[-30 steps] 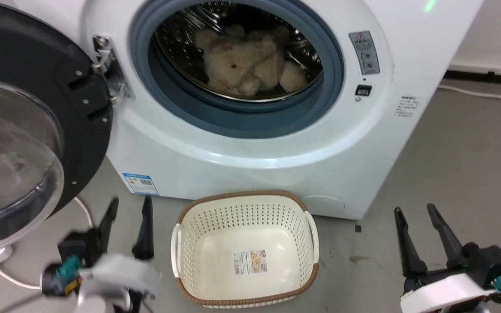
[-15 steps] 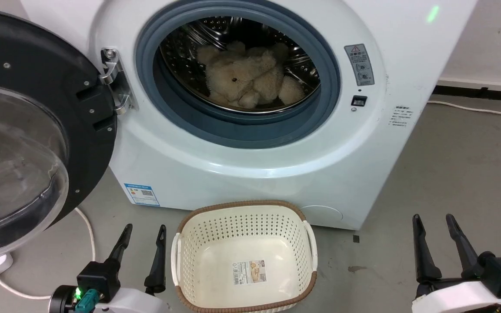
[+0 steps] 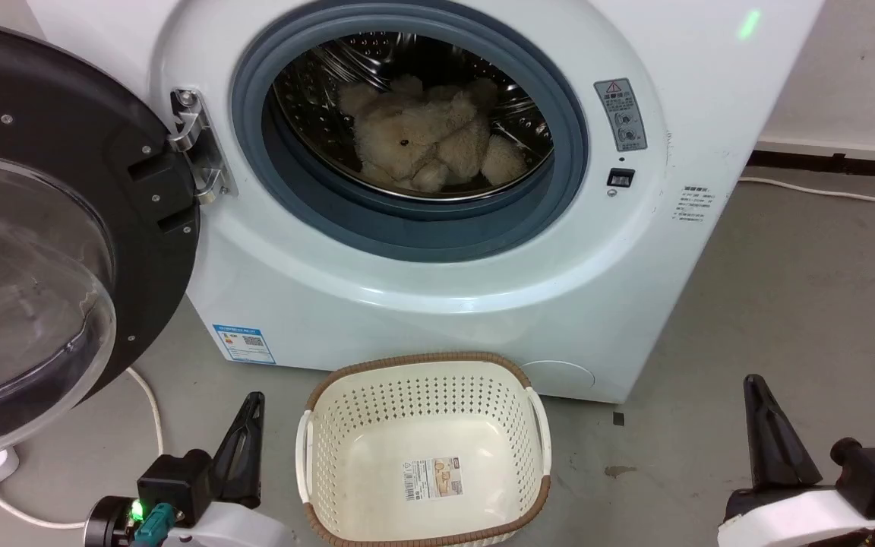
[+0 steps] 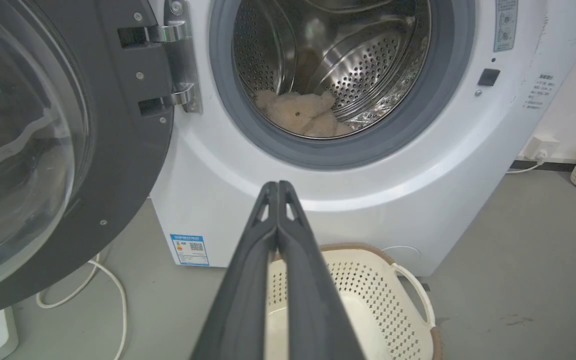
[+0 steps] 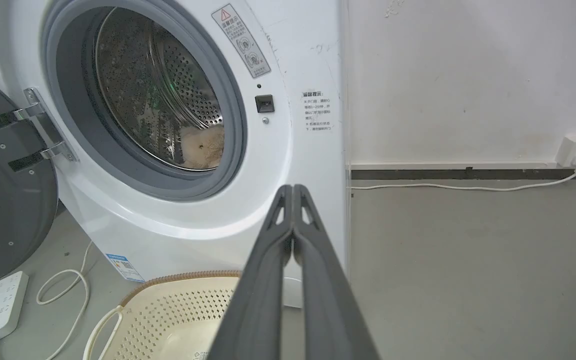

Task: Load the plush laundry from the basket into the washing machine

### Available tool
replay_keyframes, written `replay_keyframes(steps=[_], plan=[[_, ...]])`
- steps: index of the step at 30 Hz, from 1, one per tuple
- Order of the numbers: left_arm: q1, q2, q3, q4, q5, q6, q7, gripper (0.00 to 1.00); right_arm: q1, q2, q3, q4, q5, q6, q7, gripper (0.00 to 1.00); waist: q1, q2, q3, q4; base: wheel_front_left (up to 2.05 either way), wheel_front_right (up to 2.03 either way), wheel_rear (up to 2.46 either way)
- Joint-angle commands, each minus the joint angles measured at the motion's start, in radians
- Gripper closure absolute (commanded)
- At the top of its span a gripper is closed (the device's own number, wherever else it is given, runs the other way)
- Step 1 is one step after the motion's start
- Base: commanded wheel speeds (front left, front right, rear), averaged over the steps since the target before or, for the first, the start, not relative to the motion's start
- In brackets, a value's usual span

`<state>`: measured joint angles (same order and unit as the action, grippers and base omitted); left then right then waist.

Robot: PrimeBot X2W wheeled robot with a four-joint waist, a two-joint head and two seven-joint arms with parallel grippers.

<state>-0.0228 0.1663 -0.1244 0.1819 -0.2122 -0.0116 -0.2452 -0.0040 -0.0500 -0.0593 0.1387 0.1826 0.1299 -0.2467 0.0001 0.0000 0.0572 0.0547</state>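
Well inside the washing machine [image 3: 445,304], shaggy cream plush laundry [image 3: 422,144] lies heaped; left fingers [image 4: 248,280], right fingers [image 5: 263,290] pressed together.

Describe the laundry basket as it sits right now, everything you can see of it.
The basket is cream plastic, rectangular with rounded corners. It has perforated walls, a brown woven-look rim and a white handle on each side. It stands upright on the grey floor, close in front of the washing machine; whether they touch I cannot tell. It is empty, with a label sticker on its bare bottom.
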Motion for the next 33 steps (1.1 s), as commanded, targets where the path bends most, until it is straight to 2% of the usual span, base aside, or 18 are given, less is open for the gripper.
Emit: replay_keyframes(steps=[1,33], plan=[[0.001,-0.006,0.004,-0.008,0.011,0.001,0.005,1.0,0.0,0.0,0.001,-0.008,-0.009,0.0,0.006,1.0,0.0,0.0,-0.001,-0.001,0.0,0.0,0.0],[0.007,-0.036,0.037,-0.055,0.066,0.004,0.07,1.0,0.001,0.0,0.017,-0.043,-0.057,0.0,0.071,1.0,0.0,0.0,-0.016,-0.015,0.0,0.0,0.0]])
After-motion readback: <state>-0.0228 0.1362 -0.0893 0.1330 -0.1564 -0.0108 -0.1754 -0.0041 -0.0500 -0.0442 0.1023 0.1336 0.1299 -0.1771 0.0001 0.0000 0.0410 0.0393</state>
